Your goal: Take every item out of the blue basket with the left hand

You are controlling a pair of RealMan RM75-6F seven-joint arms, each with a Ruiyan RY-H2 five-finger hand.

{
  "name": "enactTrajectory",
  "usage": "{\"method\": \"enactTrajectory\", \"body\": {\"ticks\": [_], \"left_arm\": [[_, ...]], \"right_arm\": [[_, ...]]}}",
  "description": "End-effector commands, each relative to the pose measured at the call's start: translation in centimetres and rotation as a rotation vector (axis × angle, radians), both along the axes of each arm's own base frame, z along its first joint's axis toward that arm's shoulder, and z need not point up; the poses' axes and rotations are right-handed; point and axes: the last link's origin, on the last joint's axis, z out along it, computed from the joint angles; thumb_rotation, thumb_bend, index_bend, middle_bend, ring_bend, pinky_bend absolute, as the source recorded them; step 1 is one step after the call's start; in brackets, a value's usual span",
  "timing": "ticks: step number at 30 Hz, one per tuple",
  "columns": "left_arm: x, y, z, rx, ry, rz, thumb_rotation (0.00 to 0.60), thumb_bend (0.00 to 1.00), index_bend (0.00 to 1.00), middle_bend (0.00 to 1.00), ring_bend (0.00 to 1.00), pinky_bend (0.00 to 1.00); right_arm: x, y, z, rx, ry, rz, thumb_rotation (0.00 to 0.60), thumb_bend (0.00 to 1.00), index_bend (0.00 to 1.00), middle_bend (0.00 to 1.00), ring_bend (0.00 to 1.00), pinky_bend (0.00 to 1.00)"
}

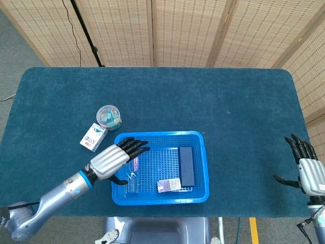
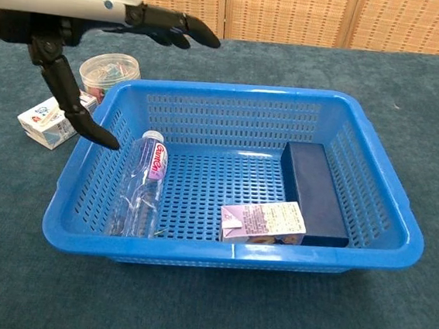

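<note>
bottle (image 2: 142, 190) left in basket (image 2: 373, 187), box (image 2: 315, 193) right, carton (image 2: 264, 221) perhaps touching it

Lighting: bright, even, diffuse, from overhead; no single source shows. Colours read true in both views.

Shadows: faint and short. A soft dark patch lies under the left hand (image 1: 112, 161) on the table (image 1: 162, 96) in the head view; the blue basket (image 2: 245, 97) casts a thin dark rim at its base in the chest view.

Glare: slight sheen on the clear bottle (image 2: 143, 188) and on the pale back of the left hand.

Focus: both views sharp at centre. Chest view, near fingers (image 2: 167, 26) slightly soft.

Distortion: table edges bow mildly in the head view; the basket splays wide in the chest view.
</note>
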Motion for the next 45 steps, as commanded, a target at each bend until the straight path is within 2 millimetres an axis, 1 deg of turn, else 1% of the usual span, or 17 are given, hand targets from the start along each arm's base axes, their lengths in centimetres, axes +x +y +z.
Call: {"method": "enactTrajectory", "body": {"ticks": [1,7,9,14,17,20,25,37,39,41,42,43,44,45], "left_arm": [[2.3,-0.3,-2.4,-0.071,0.016,-0.026,0.6,0.0,0.0,0.0,0.0,0.0],[2.7,-0.2,-4.8,-0.105,0.037,0.003,0.6,0.0,0.0,0.0,0.0,0.0],[3.1,-0.3,-6.1,-0.134,0.031,0.016,0.6,0.0,0.0,0.0,0.0,0.0],[4.2,-0.5,-7.8,-0.146,0.019,0.025,0.6,0.0,0.0,0.0,0.0,0.0],[4.7,-0.7,-9.3,-0.146,0.028,0.034,0.6,0.0,0.0,0.0,0.0,0.0],[5.0,-0.8,-10.4,-0.145,0.038,0.042,0.6,0.0,0.0,0.0,0.0,0.0],[5.5,-0.7,-11.6,-0.142,0.047,0.056,0.6,0.0,0.0,0.0,0.0,0.0],[5.5,-0.7,-14.0,-0.146,0.082,0.068,0.6,0.0,0.0,0.0,0.0,0.0],[5.6,-0.6,-14.2,-0.13,0.074,0.068,0.6,0.0,0.0,0.0,0.0,0.04],[5.8,-0.4,-14.3,-0.1,0.062,0.066,0.6,0.01,0.0,0.0,0.0,0.12],[5.8,-0.4,-14.4,-0.086,0.057,0.065,0.6,0.03,0.0,0.0,0.03,0.19],[5.9,-0.4,-14.5,-0.076,0.054,0.064,0.6,0.04,0.03,0.02,0.07,0.24],[5.9,-0.5,-14.6,-0.07,0.052,0.063,0.6,0.06,0.06,0.04,0.11,0.27],[5.9,-0.5,-14.7,-0.068,0.052,0.061,0.6,0.08,0.13,0.09,0.19,0.32]], "right_arm": [[-0.3,-0.3,0.0,0.004,0.003,-0.016,0.6,0.0,0.0,0.0,0.0,0.0],[-0.6,-0.3,-0.1,0.013,0.006,-0.031,0.6,0.0,0.0,0.0,0.0,0.0],[-0.6,-0.3,-0.2,0.02,0.008,-0.033,0.6,0.0,0.0,0.0,0.0,0.0],[-0.5,-0.3,-0.3,0.025,0.009,-0.03,0.6,0.0,0.0,0.0,0.0,0.0],[-0.5,-0.3,-0.3,0.023,0.009,-0.028,0.6,0.0,0.0,0.0,0.0,0.0],[-0.5,-0.3,-0.3,0.024,0.007,-0.028,0.6,0.0,0.0,0.0,0.0,0.0],[-0.5,-0.3,-0.1,0.021,0.002,-0.029,0.6,0.0,0.0,0.0,0.0,0.0],[-0.6,-0.3,0.2,0.025,-0.027,-0.029,0.6,0.0,0.0,0.0,0.0,0.0],[-0.6,-0.3,0.2,0.03,-0.035,-0.029,0.6,0.0,0.0,0.0,0.0,0.0],[-0.7,-0.3,0.3,0.031,-0.038,-0.03,0.6,0.0,0.0,0.0,0.0,0.0],[-0.7,-0.3,0.3,0.032,-0.039,-0.029,0.6,0.0,0.0,0.0,0.0,0.0],[-0.7,-0.3,0.3,0.032,-0.041,-0.029,0.6,0.0,0.0,0.0,0.0,0.0],[-0.7,-0.3,0.3,0.032,-0.043,-0.029,0.6,0.0,0.0,0.0,0.0,0.0],[-0.7,-0.3,0.4,0.032,-0.044,-0.029,0.6,0.0,0.0,0.0,0.0,0.0]]}}
